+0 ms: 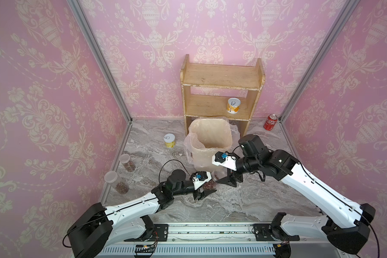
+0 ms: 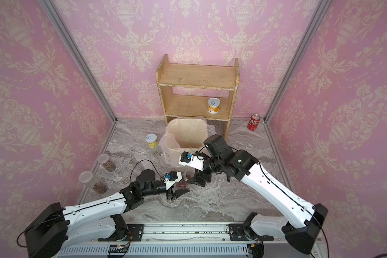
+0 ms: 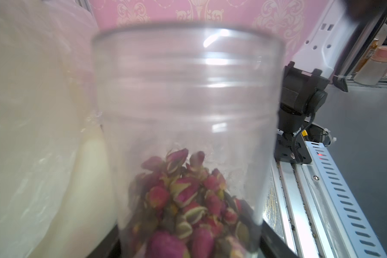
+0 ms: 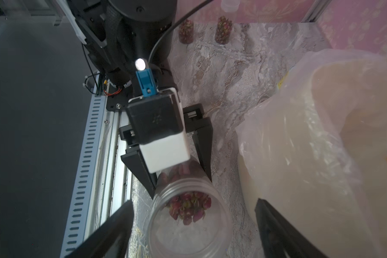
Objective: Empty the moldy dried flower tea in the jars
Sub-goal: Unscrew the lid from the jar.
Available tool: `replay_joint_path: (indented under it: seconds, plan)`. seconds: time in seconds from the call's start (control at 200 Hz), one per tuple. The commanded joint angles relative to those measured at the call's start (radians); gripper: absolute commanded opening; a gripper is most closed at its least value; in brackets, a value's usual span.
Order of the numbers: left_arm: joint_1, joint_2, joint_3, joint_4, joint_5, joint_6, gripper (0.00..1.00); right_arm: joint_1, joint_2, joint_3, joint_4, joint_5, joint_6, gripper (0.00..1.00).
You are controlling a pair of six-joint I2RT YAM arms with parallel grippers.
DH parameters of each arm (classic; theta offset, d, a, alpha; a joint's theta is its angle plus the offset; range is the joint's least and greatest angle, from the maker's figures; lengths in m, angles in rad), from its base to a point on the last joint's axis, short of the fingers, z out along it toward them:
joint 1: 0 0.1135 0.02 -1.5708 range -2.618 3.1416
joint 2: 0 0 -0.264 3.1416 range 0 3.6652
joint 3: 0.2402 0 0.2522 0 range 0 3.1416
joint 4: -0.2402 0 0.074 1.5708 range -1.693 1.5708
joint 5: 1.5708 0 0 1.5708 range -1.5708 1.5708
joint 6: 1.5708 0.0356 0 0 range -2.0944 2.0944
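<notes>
Snugly round jar [image 4: 189, 223] (left tool [image 4: 180, 185])

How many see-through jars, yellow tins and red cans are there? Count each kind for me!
Clear jars: 3
Yellow-and-white tins: 2
Red can: 1
Total: 6
</notes>
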Motion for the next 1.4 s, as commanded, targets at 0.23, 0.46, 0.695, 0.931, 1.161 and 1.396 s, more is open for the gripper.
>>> replay_joint_path:
  seconds: [0.23, 0.46, 0.695, 0.931, 1.161, 1.396]
  plan:
    - [0.005, -0.061, 0.002, -0.059, -0.149, 0.108, 0.32, -0.062, 0.048, 0.127, -0.12, 0.182, 0.868, 0.89]
    - [0.005, -0.06, 0.028, -0.13, -0.167, 0.147, 0.32, -0.017, 0.075, 0.102, -0.125, 0.16, 0.911, 0.9]
    - [0.005, -0.061, 0.029, -0.119, -0.167, 0.143, 0.32, 0.013, 0.118, 0.083, -0.159, 0.19, 0.89, 0.91]
    - [0.005, -0.063, 0.027, -0.123, -0.164, 0.141, 0.32, 0.029, 0.145, 0.071, -0.156, 0.185, 0.883, 0.89]
    - [0.005, -0.068, 0.025, -0.122, -0.167, 0.14, 0.32, 0.048, 0.18, 0.071, -0.162, 0.172, 0.868, 0.8]
    - [0.005, -0.07, 0.024, -0.124, -0.164, 0.141, 0.32, 0.066, 0.197, 0.075, -0.16, 0.156, 0.846, 0.66]
